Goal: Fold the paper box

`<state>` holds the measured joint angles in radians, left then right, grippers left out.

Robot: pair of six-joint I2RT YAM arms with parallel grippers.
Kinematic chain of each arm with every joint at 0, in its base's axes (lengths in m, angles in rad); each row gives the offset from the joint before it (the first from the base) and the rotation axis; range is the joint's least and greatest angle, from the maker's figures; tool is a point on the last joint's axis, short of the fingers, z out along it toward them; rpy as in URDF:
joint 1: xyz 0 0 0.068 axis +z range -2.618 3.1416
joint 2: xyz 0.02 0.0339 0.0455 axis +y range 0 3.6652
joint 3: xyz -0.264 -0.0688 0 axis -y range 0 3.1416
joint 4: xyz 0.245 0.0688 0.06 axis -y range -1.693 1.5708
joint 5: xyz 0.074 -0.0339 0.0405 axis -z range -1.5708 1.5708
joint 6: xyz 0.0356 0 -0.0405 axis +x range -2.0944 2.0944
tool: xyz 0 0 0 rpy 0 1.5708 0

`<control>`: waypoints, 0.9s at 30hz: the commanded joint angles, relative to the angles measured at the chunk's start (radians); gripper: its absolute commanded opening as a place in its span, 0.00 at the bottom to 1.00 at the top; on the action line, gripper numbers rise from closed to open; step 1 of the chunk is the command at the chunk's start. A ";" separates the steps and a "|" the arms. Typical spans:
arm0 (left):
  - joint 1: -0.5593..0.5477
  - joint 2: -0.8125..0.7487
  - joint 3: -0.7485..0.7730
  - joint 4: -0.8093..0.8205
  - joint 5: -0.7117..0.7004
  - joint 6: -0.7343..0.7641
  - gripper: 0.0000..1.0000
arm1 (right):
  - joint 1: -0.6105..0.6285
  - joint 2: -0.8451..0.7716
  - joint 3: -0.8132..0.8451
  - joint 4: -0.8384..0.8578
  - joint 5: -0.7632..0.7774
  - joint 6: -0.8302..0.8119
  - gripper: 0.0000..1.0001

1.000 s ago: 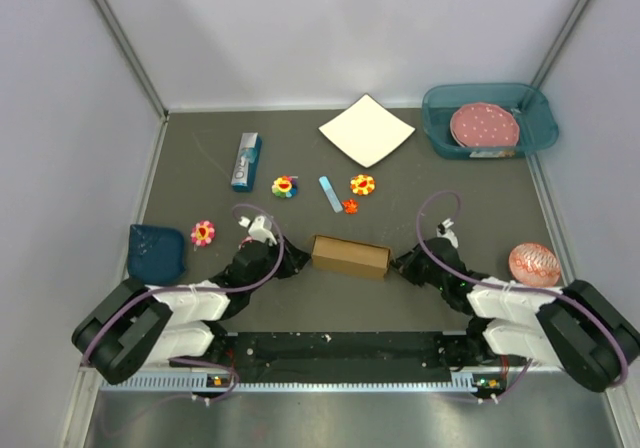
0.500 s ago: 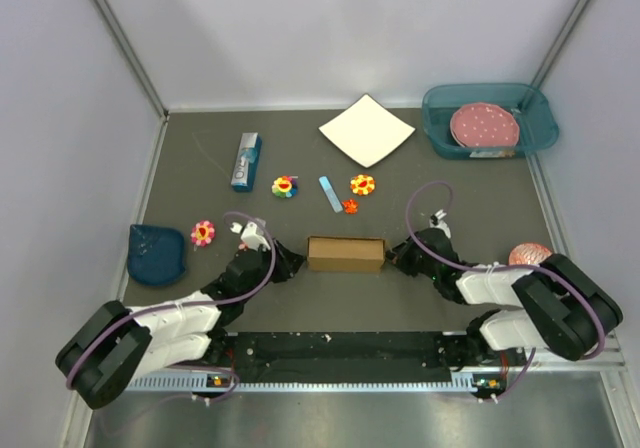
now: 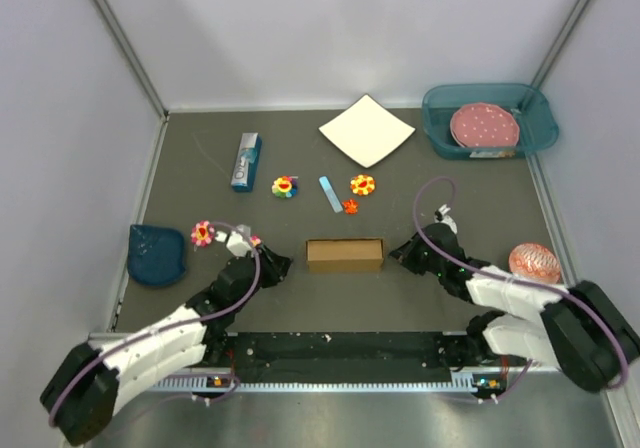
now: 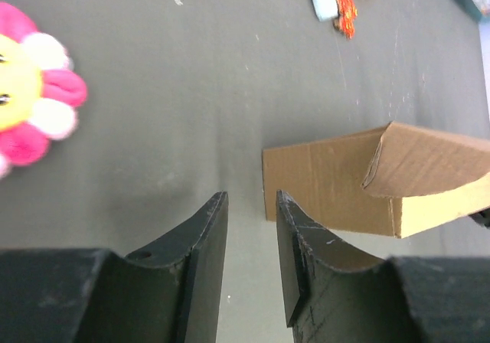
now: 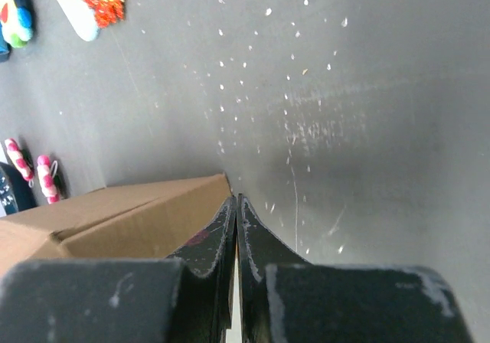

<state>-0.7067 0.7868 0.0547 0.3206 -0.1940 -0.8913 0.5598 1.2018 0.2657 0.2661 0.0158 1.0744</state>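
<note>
The paper box (image 3: 345, 255) lies mid-bench (image 3: 480, 198), its long axis running left to right between my two arms. My left gripper (image 4: 251, 197), part open and empty, sits just off the box's left end. My right gripper (image 5: 234, 199), closed on nothing, is the nearer, its tips at the right end. One top flap (image 4: 429, 159) stands lifted.

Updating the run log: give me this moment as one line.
paper box: ungripped | left pincer: open, empty, beside box | right pincer: shut, empty, beside box
</note>
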 commanded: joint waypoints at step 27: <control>-0.395 -0.060 0.215 0.037 -0.111 0.190 0.24 | 0.115 -0.389 0.425 -0.651 0.193 -0.527 0.33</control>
<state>-1.0573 0.6628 0.2550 0.2031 -0.2470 -0.7467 0.6487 0.7963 0.6350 -0.3916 0.2047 0.6060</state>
